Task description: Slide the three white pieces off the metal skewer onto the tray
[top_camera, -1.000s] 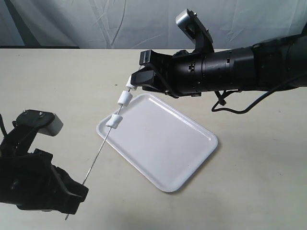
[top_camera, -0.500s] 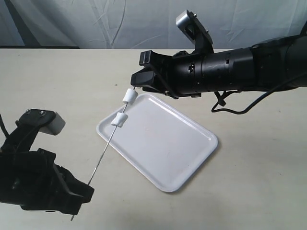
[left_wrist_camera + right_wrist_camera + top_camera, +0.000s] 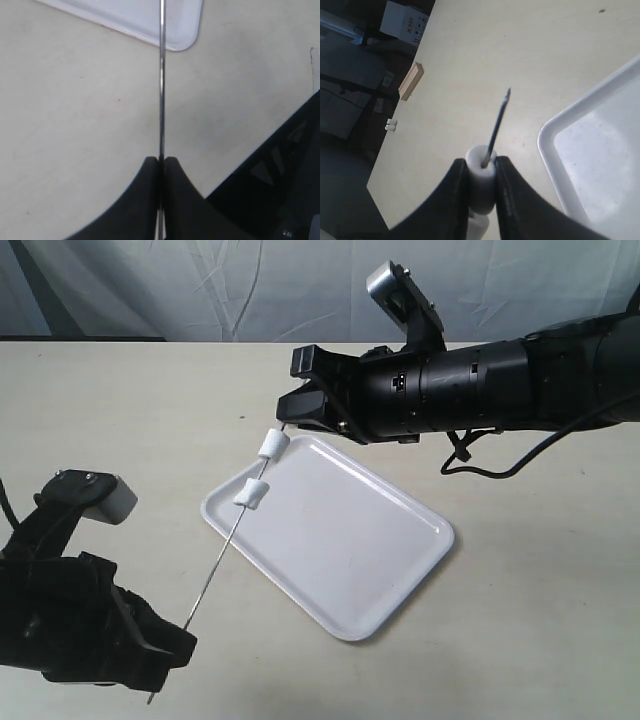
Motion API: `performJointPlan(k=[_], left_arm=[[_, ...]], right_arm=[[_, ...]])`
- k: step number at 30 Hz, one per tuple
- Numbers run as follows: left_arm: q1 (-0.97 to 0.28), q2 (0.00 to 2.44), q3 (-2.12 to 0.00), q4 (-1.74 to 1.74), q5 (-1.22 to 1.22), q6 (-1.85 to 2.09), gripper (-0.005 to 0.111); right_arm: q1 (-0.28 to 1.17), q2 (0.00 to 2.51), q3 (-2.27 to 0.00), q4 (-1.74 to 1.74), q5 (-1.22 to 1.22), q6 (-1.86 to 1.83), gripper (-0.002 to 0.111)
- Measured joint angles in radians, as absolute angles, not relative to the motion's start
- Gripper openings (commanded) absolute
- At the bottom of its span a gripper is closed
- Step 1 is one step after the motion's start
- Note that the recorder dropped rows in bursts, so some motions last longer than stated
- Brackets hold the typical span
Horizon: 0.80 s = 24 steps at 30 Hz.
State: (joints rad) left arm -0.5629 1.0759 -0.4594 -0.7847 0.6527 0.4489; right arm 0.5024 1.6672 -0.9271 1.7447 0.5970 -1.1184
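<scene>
The metal skewer [image 3: 225, 555] slants from my left gripper [image 3: 183, 635] up to my right gripper [image 3: 288, 420]. My left gripper [image 3: 161, 160] is shut on the skewer [image 3: 161, 90] near its low end. Two white pieces [image 3: 272, 445] [image 3: 251, 493] show on the rod, above the far-left end of the tray [image 3: 350, 540]. In the right wrist view my right gripper [image 3: 481, 160] is shut on a white piece [image 3: 480, 182], and the skewer tip [image 3: 501, 115] pokes out past it. A second piece [image 3: 479, 226] sits just behind. The exterior view hides the gripped piece.
The tray lies flat on the beige table, its corner [image 3: 180, 30] showing in the left wrist view. A black cable [image 3: 470, 455] hangs under the right arm. Beyond the table edge are a wooden block [image 3: 411, 80] and a white box [image 3: 405, 20].
The left gripper has shifted a little to the right with the skewer, the rod's slant about the same. The top piece, seen at the right fingertips before, is now hidden between them.
</scene>
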Motion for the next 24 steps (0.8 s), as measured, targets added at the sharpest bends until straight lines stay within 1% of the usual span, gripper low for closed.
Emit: performJointPlan(k=[24], left_arm=[[-0.563, 1.076, -0.435, -0.765, 0.646, 0.453, 0.0]], right_arm=[[0.513, 1.669, -0.968, 1.715, 0.577, -1.113, 0.006]])
